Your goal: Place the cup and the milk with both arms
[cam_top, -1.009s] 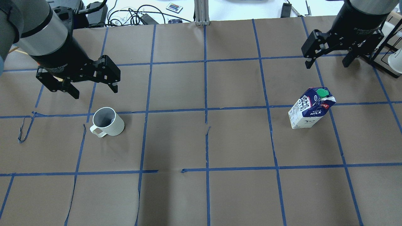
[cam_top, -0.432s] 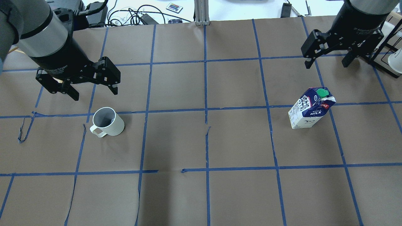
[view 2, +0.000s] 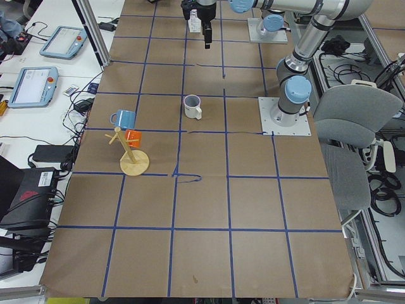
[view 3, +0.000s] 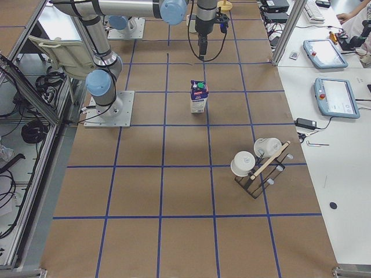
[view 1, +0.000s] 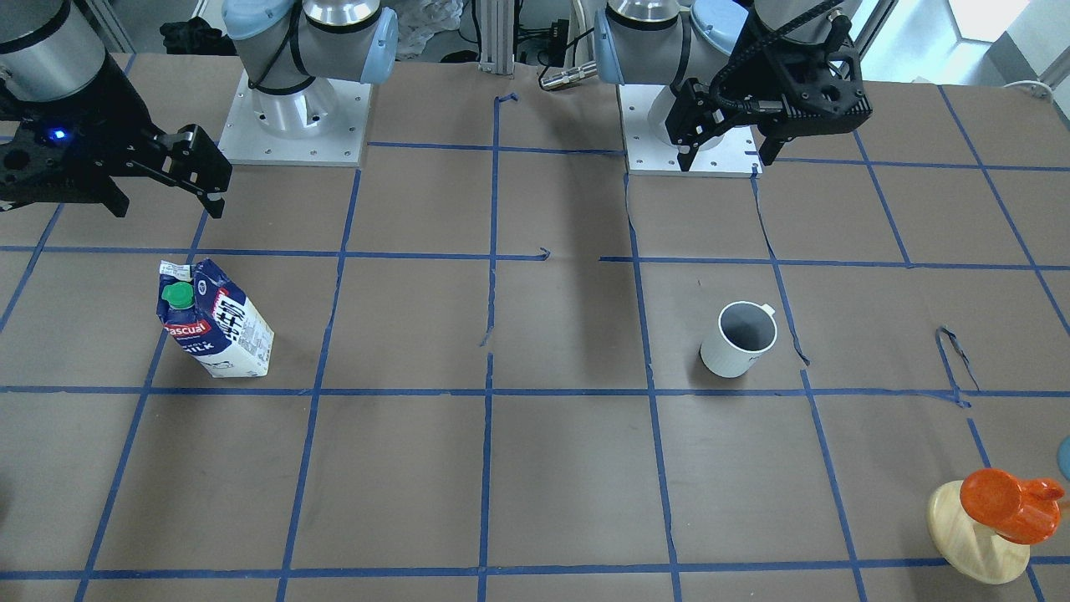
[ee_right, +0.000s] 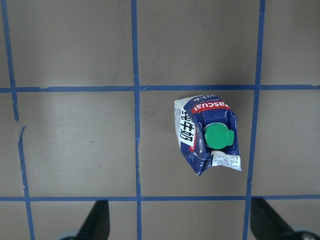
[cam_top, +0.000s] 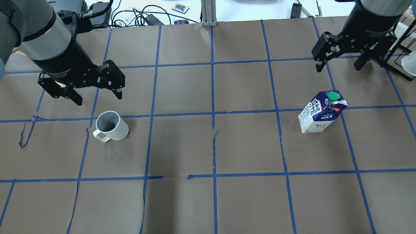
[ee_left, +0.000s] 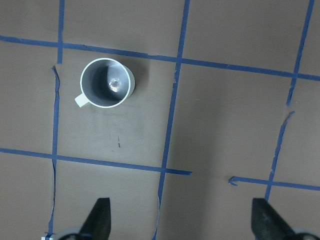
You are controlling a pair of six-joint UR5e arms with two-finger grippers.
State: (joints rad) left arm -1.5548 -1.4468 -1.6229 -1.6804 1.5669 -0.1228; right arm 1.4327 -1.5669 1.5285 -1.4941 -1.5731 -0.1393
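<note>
white cup (cam_top: 112, 126) stands free at 5 o'clock from the left gripper (cam_top: 99, 99), milk (cam_top: 321, 112) at 7 o'clock from the right gripper (cam_top: 338, 68), seen from overhead, both with jaws wide apart; an off-centre descent could spin the cup or topple the tall milk.

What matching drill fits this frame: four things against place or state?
Things:
1. small white mug with dark grey inside
2. dark blue and white gable-top milk carton with green cap
3. left gripper
4. orange cup

States:
a. open, holding nothing
b. upright on the robot's right half of the table
c. on a wooden disc-base stand
d. upright on the robot's left half of the table

Pairs: 1-d, 2-b, 3-a, 4-c
</note>
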